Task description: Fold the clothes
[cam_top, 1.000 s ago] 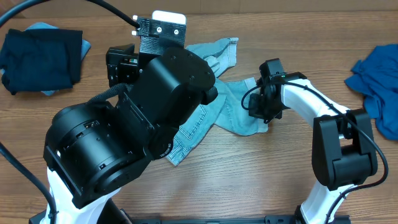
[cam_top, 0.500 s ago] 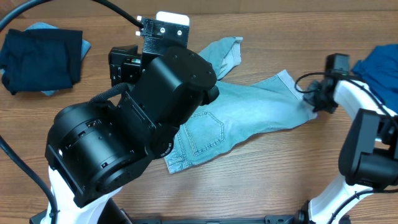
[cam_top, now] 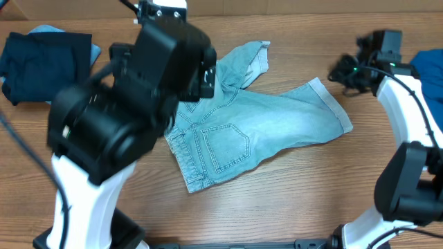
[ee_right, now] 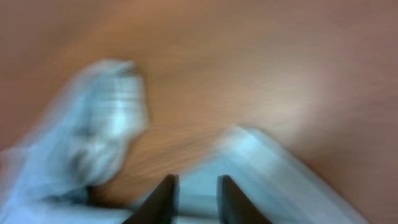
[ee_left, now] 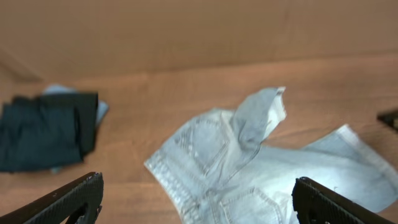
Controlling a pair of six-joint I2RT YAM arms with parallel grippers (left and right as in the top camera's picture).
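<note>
Pale denim shorts (cam_top: 270, 128) lie spread on the table, back pocket up, one leg flipped toward the back (cam_top: 249, 59). In the left wrist view the shorts (ee_left: 249, 155) lie below my left gripper (ee_left: 196, 182), which hangs well above the table, open wide and empty. The left arm (cam_top: 131, 97) covers the shorts' left edge. My right gripper (cam_top: 346, 69) hovers just beyond the right leg hem, apart from it. The blurred right wrist view shows the right gripper (ee_right: 198, 186) narrowly open, nothing between its fingers, with denim (ee_right: 261, 162) beneath.
A folded dark navy garment (cam_top: 45, 62) lies at the back left, also seen from the left wrist (ee_left: 46, 130). A royal-blue garment (cam_top: 429, 66) is heaped at the right edge. Bare wood table (cam_top: 291, 200) shows in front of the shorts.
The right gripper drew the shorts' leg out to the right, let go and rose toward the back right. The left arm shifted slightly back and left, uncovering a little more of the shorts.
</note>
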